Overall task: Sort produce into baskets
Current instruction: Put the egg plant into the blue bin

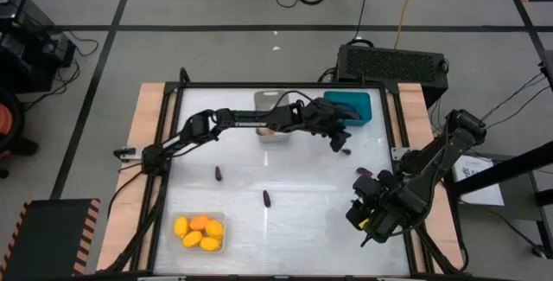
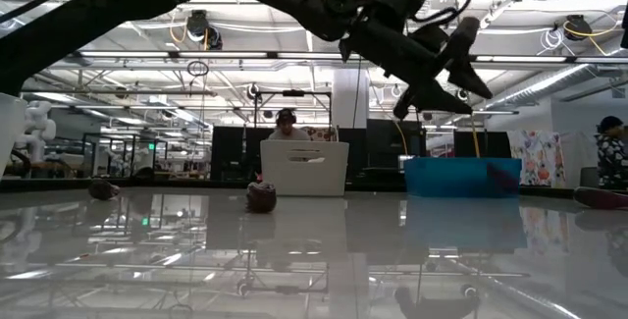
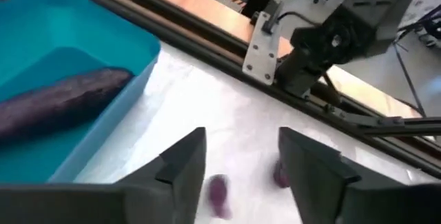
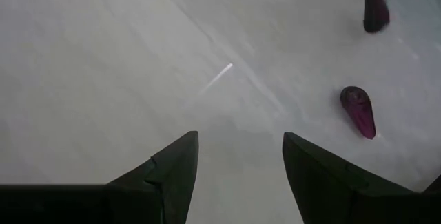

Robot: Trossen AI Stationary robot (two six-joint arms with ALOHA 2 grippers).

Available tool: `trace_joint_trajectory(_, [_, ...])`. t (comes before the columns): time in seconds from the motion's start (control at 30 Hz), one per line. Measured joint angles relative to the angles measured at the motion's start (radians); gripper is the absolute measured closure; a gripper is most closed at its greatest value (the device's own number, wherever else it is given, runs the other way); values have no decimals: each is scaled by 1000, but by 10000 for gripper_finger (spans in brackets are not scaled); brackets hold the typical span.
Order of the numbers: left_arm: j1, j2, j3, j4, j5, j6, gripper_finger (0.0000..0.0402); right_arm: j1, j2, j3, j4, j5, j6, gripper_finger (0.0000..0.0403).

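My left gripper (image 1: pixel 343 141) (image 3: pixel 241 148) is open and empty, raised above the table just near of the teal basket (image 1: pixel 350 106) (image 3: pixel 76 52). That basket holds a long dark purple eggplant (image 3: pixel 65 103). A tiny eggplant (image 1: pixel 346 150) (image 3: pixel 218 193) lies on the table below the left fingers. My right gripper (image 1: pixel 361 225) (image 4: pixel 240 145) is open and empty over the table's near right part. Two tiny eggplants (image 4: pixel 358 110) (image 4: pixel 375 7) lie ahead of it. A clear basket (image 1: pixel 216 248) at the near left holds several yellow and orange fruits (image 1: pixel 200 232).
A pale grey basket (image 1: pixel 272 125) stands left of the teal one at the far edge. More tiny eggplants lie on the table: one at the right (image 1: pixel 365 172), one left of the middle (image 1: pixel 219 174) and one at the middle (image 1: pixel 266 198). A black perforated box (image 1: pixel 393 60) sits beyond the table.
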Motion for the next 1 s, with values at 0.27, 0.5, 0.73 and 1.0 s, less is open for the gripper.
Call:
trace_joint_trajectory(0.27, [-1,-70,0,-8,-8,105,187,0,4,0,75,88,-19,200])
trace_joint_trajectory(0.5, [-23,-167,0,-226,-26,163,187,-8,4,0,104,119,-134,200])
trace_joint_trajectory(0.73, [-37,-281,0,-692,-26,164,187,-35,3,-62,140,115,-295,200])
trace_joint_trajectory(1.0, [-99,-392,-1,-1126,-27,208,187,-226,-91,-349,382,-20,-454,200])
